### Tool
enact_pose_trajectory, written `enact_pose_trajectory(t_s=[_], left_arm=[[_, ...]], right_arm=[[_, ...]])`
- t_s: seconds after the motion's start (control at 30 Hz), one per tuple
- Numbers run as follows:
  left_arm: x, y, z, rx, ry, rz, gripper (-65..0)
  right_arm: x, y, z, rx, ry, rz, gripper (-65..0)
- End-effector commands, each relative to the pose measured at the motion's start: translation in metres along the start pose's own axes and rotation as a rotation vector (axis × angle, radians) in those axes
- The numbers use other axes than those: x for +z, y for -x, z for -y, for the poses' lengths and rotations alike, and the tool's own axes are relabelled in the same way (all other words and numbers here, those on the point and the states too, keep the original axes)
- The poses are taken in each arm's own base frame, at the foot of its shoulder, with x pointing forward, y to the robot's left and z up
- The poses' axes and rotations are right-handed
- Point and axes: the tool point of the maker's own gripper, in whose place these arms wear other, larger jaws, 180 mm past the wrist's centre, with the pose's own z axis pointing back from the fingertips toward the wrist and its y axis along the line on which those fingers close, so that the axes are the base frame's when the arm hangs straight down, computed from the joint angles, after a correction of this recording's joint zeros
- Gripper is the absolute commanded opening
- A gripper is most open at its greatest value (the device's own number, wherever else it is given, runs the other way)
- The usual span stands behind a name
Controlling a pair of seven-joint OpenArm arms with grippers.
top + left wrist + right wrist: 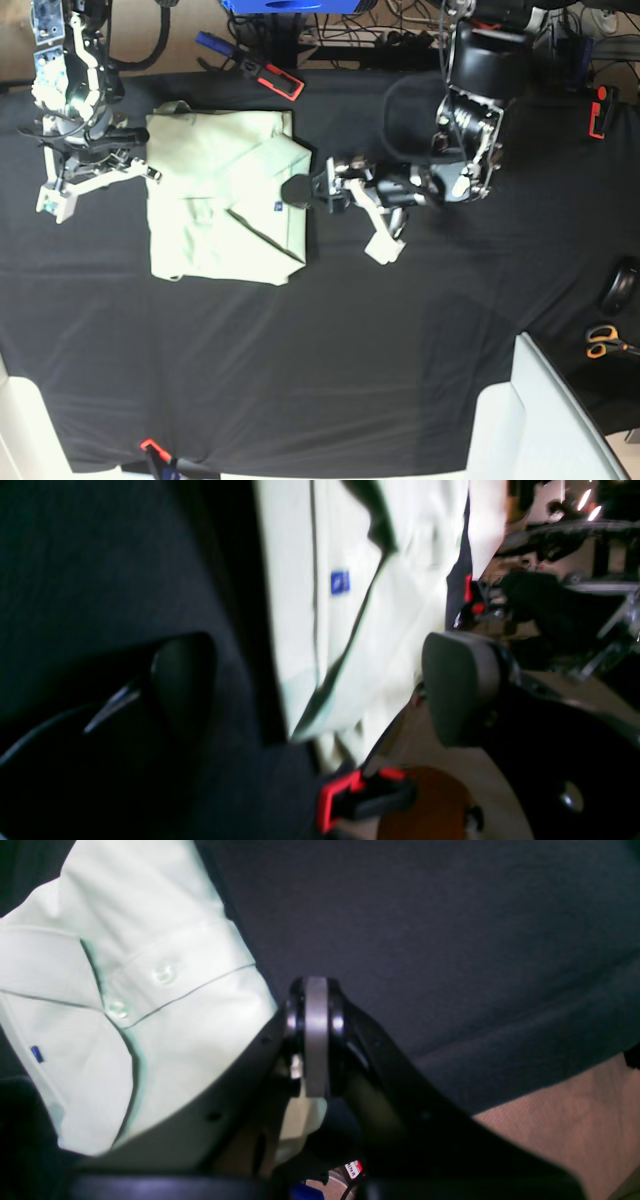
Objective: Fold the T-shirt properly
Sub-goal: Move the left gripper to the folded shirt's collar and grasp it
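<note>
Black cloth table (350,350), folded button-up shirt (215,200), left gripper (335,212) released, right gripper (135,150) clenched empty

Wide open black counter (330,360) across the lower half of the base view, free for passage. Upper left taken up by the folded button-up shirt (215,195), with the right hand (140,152) pressed close at its left edge and the left hand (298,190) just beside its right edge. Red clamps (272,78) at the top edge and at the far right. Scissors (603,343) at the lower right, well apart. White panel across the bottom right corner.
</note>
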Motion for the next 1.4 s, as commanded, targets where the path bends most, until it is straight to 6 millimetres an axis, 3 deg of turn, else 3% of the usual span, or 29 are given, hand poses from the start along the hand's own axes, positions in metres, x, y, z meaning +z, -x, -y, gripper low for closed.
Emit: enact_pose_trajectory(t_s=[0.0, 0.2, 0.4, 0.7, 0.93, 0.97, 1.17, 1.37], left_arm=[[-0.002, -0.002, 0.001, -0.011, -0.007, -0.01, 0.0], [-0.019, -0.002, 0.016, -0.042, 0.005, -0.034, 0.0], [-0.044, 0.015, 0.025, -0.115, -0.035, -0.12, 0.0], [-0.054, 0.02, 0.014, -0.072, -0.054, -0.184, 0.0], [-0.075, 0.039, 0.037, -0.189, -0.025, -0.307, 0.0], [-0.076, 0.04, 0.038, -0.192, -0.023, -0.31, -2.4], [-0.077, 0.041, 0.039, -0.194, -0.022, -0.315, -31.4], [-0.074, 0.041, 0.035, -0.185, -0.028, -0.31, -65.0]], right_arm=[[0.002, -0.011, 0.001, 0.007, -0.002, 0.043, -65.0], [0.002, -0.011, 0.001, 0.007, -0.002, 0.043, -65.0], [0.002, -0.012, 0.001, 0.006, 0.0, 0.043, -65.0], [0.002, -0.011, 0.001, 0.007, 0.0, 0.042, -65.0], [0.002, -0.011, 0.001, 0.007, 0.0, 0.043, -65.0], [0.002, -0.011, 0.001, 0.007, 0.0, 0.043, -65.0], [0.002, -0.011, 0.001, 0.007, 0.0, 0.043, -65.0], [0.002, -0.012, 0.001, 0.007, 0.0, 0.045, -65.0]])
